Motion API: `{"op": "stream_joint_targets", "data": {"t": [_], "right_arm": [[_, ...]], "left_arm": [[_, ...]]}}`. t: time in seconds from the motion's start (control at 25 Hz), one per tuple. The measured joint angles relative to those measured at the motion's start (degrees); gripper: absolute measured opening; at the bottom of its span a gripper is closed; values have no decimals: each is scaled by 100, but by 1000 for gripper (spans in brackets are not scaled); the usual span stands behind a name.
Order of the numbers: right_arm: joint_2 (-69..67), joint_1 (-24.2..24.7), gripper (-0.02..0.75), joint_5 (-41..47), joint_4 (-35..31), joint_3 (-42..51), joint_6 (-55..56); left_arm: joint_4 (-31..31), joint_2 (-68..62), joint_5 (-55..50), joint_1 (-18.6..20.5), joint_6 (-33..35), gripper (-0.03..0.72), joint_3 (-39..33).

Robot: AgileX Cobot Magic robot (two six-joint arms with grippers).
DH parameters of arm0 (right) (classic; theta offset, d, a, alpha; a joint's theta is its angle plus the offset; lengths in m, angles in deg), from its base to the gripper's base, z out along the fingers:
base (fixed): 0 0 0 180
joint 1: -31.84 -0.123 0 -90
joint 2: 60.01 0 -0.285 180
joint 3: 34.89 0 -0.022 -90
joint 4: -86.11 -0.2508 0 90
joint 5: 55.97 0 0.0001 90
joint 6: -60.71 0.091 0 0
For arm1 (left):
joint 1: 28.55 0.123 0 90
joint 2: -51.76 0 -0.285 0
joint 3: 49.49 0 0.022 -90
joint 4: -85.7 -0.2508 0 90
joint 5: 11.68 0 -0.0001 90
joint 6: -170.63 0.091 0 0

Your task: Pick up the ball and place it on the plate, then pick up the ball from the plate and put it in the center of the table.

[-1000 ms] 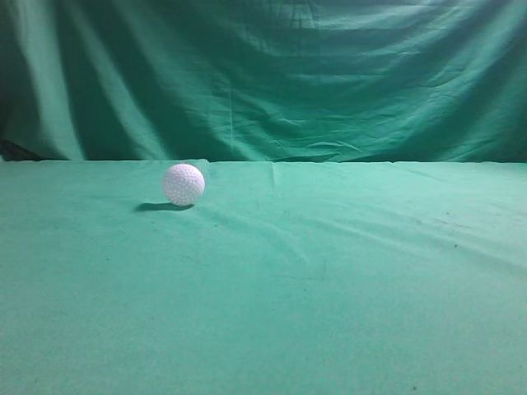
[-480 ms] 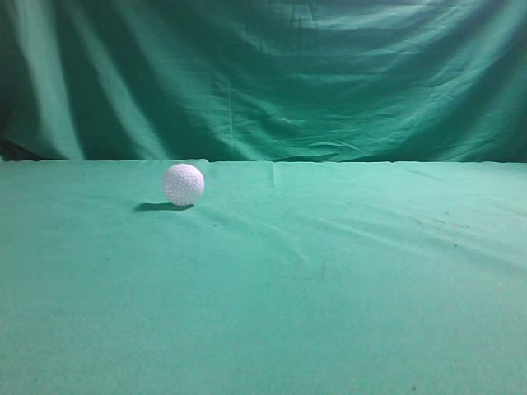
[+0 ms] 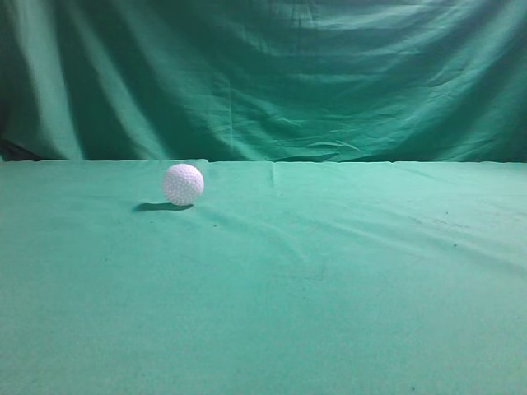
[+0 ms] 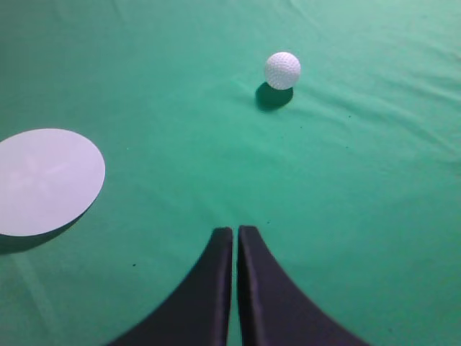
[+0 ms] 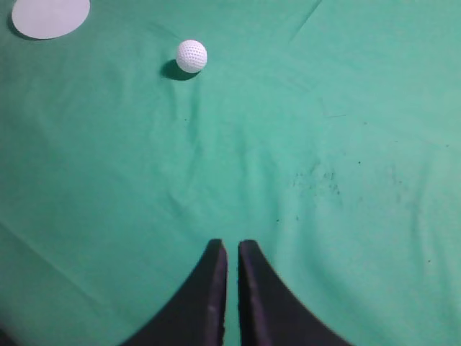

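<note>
The white dimpled ball [image 3: 183, 183] rests on the green cloth table [image 3: 329, 280], left of the middle in the exterior view. It also shows in the left wrist view [image 4: 282, 70] and the right wrist view [image 5: 191, 55]. A flat white round plate [image 4: 45, 180] lies on the cloth to the left of the ball, apart from it; it shows at the top left of the right wrist view [image 5: 50, 16]. My left gripper [image 4: 235, 232] is shut and empty, well short of the ball. My right gripper [image 5: 232, 246] is shut and empty, far from the ball. Neither gripper shows in the exterior view.
A draped green cloth backdrop [image 3: 272, 78] hangs behind the table. The cloth has soft wrinkles and a few dark specks [image 5: 317, 180] near the right gripper.
</note>
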Motion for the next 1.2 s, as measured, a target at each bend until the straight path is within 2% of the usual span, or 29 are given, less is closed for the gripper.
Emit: {"op": "stream_joint_targets", "data": {"t": [0.24,0.48,0.88,1.2], "right_arm": [[581,0,51,-884,-304,870,14],[700,0,51,-1764,-613,1502,17],[700,0,51,-1982,-648,1581,-5],[700,0,51,-1982,-947,1605,17]], "left_arm": [[-97,0,402,0,-142,0,-355],[-51,0,509,0,-164,0,-394],[-51,0,370,0,-168,0,-394],[-51,0,367,0,-168,0,-394]]}}
